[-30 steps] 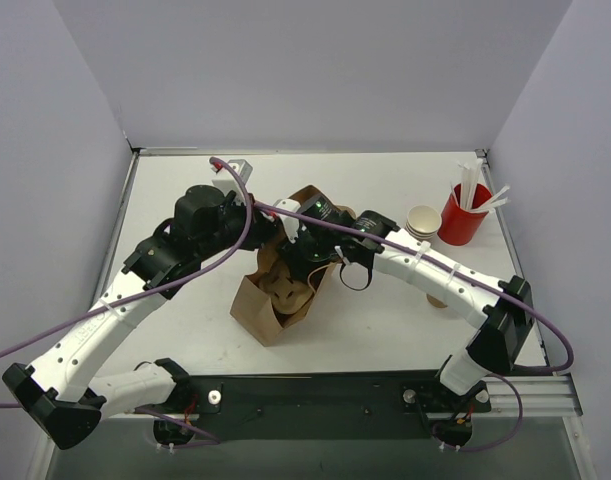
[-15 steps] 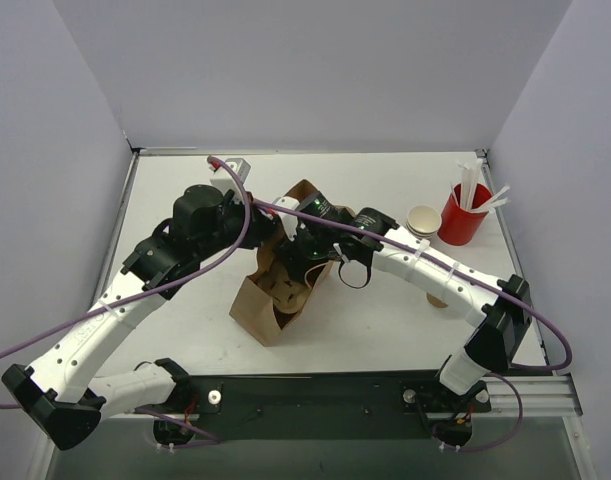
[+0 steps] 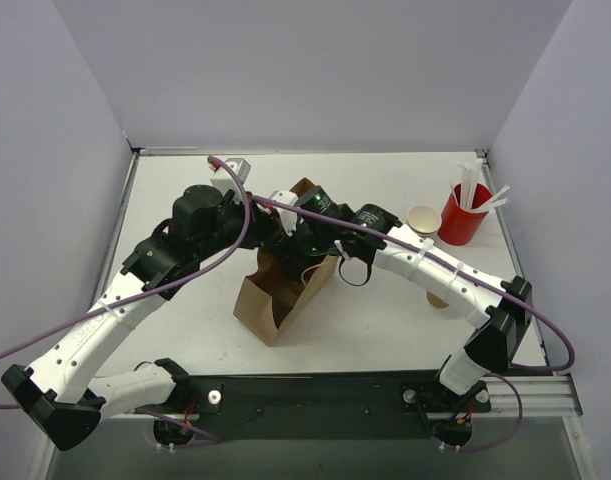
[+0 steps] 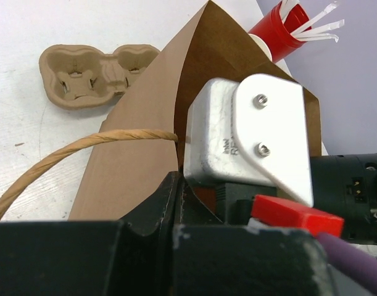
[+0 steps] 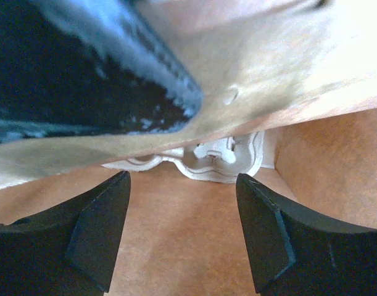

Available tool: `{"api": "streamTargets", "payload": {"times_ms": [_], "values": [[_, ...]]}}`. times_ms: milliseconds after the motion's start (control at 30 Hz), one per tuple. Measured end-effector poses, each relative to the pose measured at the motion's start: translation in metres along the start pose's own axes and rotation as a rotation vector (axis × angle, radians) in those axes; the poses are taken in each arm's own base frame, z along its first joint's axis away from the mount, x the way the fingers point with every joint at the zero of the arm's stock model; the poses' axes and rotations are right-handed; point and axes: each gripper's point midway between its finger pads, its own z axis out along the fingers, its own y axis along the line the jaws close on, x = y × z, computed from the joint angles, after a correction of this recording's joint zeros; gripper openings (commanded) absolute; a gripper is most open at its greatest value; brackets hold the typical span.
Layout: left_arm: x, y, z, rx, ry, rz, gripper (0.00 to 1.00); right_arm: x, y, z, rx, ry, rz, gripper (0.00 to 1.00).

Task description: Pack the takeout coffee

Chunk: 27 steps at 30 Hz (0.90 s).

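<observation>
Kraft paper bag (image 3: 270, 310): one, standing mouth-up at mid-counter (image 3: 385, 180). Your left tool (image 4: 176, 191): clenched on the bag's rim, beside the twisted paper handle (image 4: 71, 151). Your right tool (image 5: 182, 179): inside the bag mouth, released, nothing between its fingers; a pale scalloped piece (image 5: 213, 157) lies just beyond. Takeout coffee: not visible to you in any view, so its place cannot be told. Pulp cup carrier (image 4: 95, 74): on the counter beyond the bag. Red cup (image 3: 458, 222) with white sticks (image 3: 475, 185), tan cup stack (image 3: 423, 220): side by side, far right.
</observation>
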Motion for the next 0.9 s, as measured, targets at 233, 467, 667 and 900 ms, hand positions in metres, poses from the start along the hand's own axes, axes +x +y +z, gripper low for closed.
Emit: {"api": "streamTargets", "payload": {"times_ms": [233, 467, 667, 900], "values": [[0.001, -0.001, 0.000, 0.007, 0.004, 0.003, 0.00, -0.029, -0.003, -0.015, 0.026, -0.070, 0.018, 0.68], [0.002, 0.000, -0.001, 0.010, 0.013, 0.054, 0.00, -0.057, -0.013, -0.036, 0.097, -0.144, 0.091, 0.71], [-0.002, -0.001, 0.000, 0.006, 0.018, 0.076, 0.00, -0.092, -0.036, -0.078, 0.247, -0.264, 0.229, 0.71], [0.001, 0.002, 0.003, -0.003, 0.029, 0.081, 0.00, -0.079, -0.072, -0.128, 0.455, -0.326, 0.475, 0.71]]}}
